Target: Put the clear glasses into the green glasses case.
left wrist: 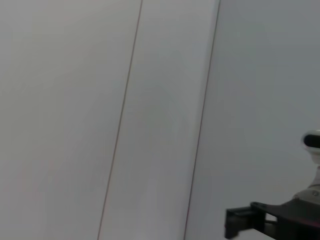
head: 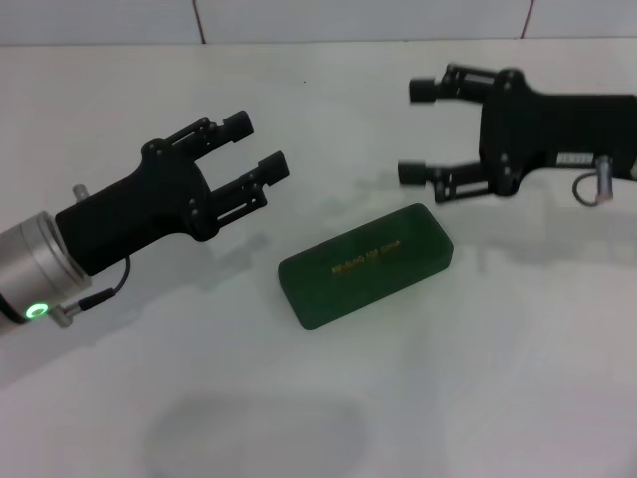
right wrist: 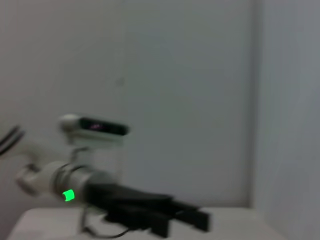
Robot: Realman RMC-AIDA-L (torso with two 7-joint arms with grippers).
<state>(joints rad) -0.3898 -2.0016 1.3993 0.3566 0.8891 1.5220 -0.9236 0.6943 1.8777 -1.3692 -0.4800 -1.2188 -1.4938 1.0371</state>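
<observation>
The green glasses case point(head: 366, 264) lies shut on the white table, slightly slanted, gold lettering facing up. The clear glasses are out of view in every frame. My left gripper point(head: 259, 144) hovers to the case's left and a little behind it, open and holding nothing, fingers pointing toward the far right. My right gripper point(head: 416, 131) hangs behind the case's right end, open and holding nothing, fingers pointing left. The right wrist view catches the left arm's gripper point(right wrist: 187, 217) farther off. In the left wrist view, a black part of the right arm point(left wrist: 255, 222) shows at the corner.
The white table point(head: 518, 378) runs back to a tiled wall point(head: 299, 20). A faint oval shadow point(head: 254, 433) lies on the table near its front edge. Both wrist views show mostly bare wall.
</observation>
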